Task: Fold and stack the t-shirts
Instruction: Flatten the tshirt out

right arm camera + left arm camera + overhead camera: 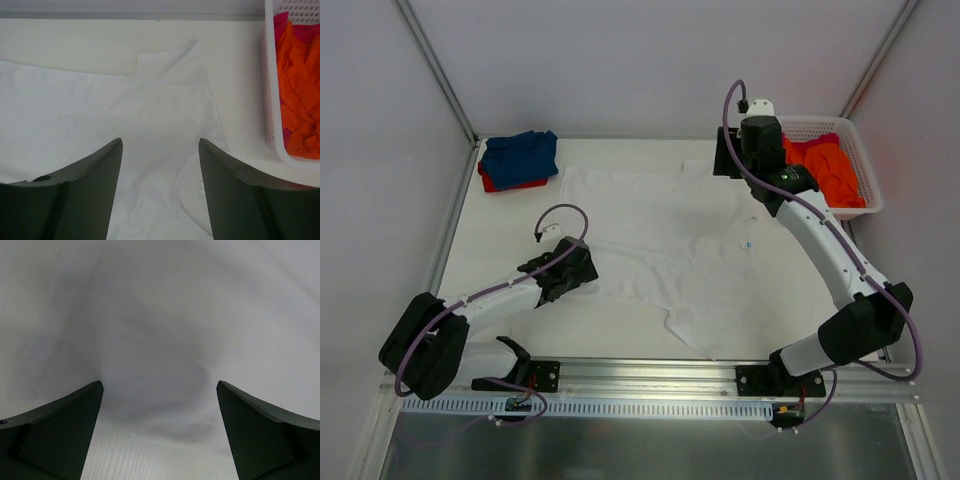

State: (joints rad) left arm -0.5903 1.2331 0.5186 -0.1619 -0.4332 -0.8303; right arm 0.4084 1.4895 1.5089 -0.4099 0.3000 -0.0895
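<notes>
**White tee lies spread on the table as both arms reach over it**

Nearest the bases, the left gripper (566, 270) is low at the near-left edge of the large white t-shirt (660, 240). Its fingers (60, 430) are spread wide, with soft, shadowed cloth filling the left wrist view between them. That view does not show whether the tips touch the fabric.

The white t-shirt sprawls unfolded across the middle of the white table (500, 235), lightly rumpled, with one corner trailing toward the near edge.

Farther back, the right gripper (160, 142) hangs above the shirt's far-right part, where a sleeve and a curved seam show. Its dark fingers are parted with nothing between them.

At the far right stands a white plastic lattice basket (867, 165). It holds a crumpled bright orange t-shirt (832, 172) and, toward the back, a pinkish-red cloth (306, 31).

In the far-left corner a blue t-shirt (520, 155) lies folded on a red t-shirt (508, 185), whose edge peeks out along the near side of the stack.
</notes>
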